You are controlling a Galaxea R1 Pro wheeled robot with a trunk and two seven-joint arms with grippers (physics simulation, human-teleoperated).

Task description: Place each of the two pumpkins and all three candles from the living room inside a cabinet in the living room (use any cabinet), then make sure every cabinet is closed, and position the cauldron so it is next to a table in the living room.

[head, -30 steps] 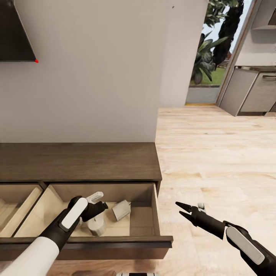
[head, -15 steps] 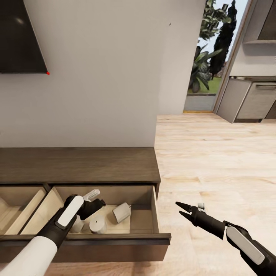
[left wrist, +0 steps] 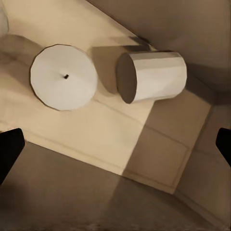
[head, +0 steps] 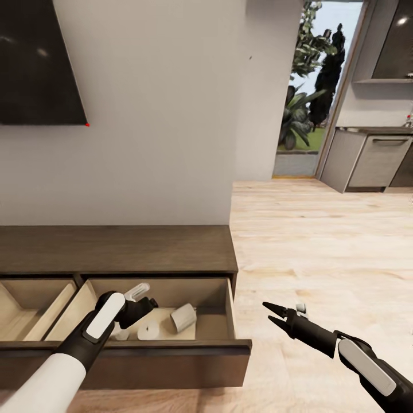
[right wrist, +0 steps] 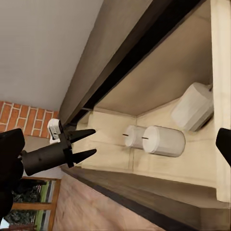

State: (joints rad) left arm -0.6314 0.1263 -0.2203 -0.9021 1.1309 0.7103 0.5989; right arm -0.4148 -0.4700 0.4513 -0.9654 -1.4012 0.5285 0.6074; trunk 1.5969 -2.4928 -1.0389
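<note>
Candles lie in the open drawer of the cabinet (head: pixel 117 248), low in the left half of the head view. One candle (head: pixel 148 330) stands up, and its flat top with a tiny dark dot shows. Another candle (head: pixel 183 317) lies on its side just beside it, to the right. A third candle (head: pixel 120 332) peeks out from behind the left arm, which hides most of it.

Over the drawer hangs the left gripper (head: pixel 143 298). Its fingers are spread apart and hold nothing. In the left wrist view, the standing candle (left wrist: pixel 63 76) and the lying one (left wrist: pixel 151 76) sit close together, and the dark fingertips (left wrist: pixel 10 150) are cut off at both side edges.

At the lower right of the head view, the right gripper (head: pixel 268 314) reaches out over the wood floor (head: pixel 321 241), its two thin fingers a little apart and empty. The drawer's front (head: pixel 126 362) hides the near part of its floor. A second open drawer (head: pixel 28 304) is cut off at the left edge.
</note>
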